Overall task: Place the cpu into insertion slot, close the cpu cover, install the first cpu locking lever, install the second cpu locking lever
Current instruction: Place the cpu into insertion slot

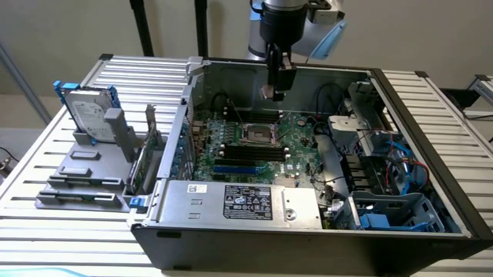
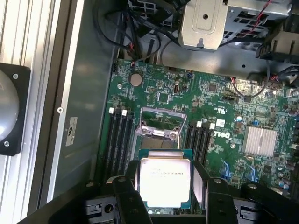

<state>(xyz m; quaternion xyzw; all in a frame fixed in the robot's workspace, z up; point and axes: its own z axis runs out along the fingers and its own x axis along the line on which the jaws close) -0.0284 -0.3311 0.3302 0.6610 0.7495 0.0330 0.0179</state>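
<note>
Gripper [image 1: 271,92] pinched cpu [image 2: 165,179] between fingers [image 2: 126,196] above open computer case [image 1: 308,248]; insertion slot [image 1: 258,134] on green motherboard [image 1: 297,138] inside sat below, apart.

The arm [image 1: 283,23] hung straight down, its wrist vertical. Its gripper [image 1: 273,91] pointed downward, with the two dark fingers [image 2: 126,193] clamped on opposite edges of the cpu [image 2: 165,179].
</note>
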